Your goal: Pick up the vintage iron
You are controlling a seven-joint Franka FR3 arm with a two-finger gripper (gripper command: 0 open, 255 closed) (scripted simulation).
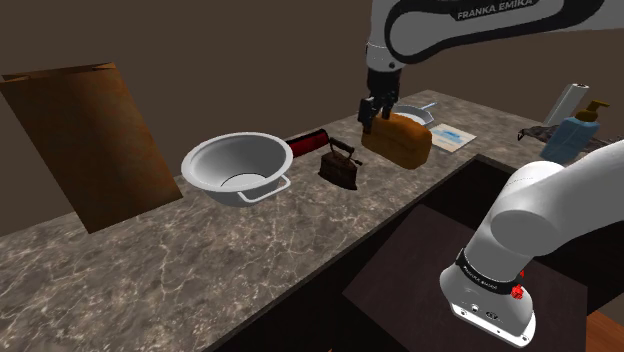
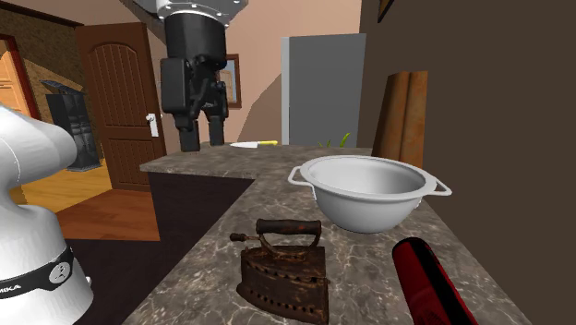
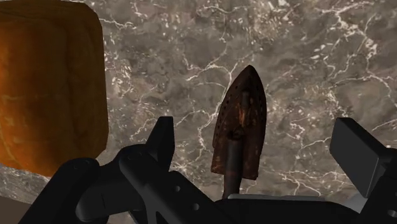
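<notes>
1. Brown board (image 1: 85, 140): stands leaning at the wall, well apart from the vintage iron (image 1: 338, 162), far to its left in the shoulder view.
2. White bowl (image 1: 238, 165): has two loop handles and sits upright on the marbled counter (image 1: 250, 250). It is the next item to the iron's left in the shoulder view, near it but not touching.
3. Red cylinder (image 1: 308, 142): lies on its side just beside the iron, on its wall side, with a gap between them.
4. Vintage iron: dark and rust-brown with an arched handle (the handle is darker than the body). It stands flat on its sole on the counter, and nothing touches it.
5. Gripper (image 1: 376, 118): all black, pointing down and hanging above the iron, clear of it. Its fingers (image 3: 162, 137) stand wide apart and hold nothing. In the wrist view the iron lies on the counter below the gap between them.
6. Orange-brown loaf (image 1: 398, 140): rests on the counter just to the iron's right in the shoulder view, not touching it.
7. Pale dish (image 1: 415, 112): sits beyond the loaf from the iron, partly hidden; its kind cannot be told.
8. Blue pump bottle (image 1: 575, 135): stands upright, well apart from the iron, far to its right in the shoulder view.
</notes>
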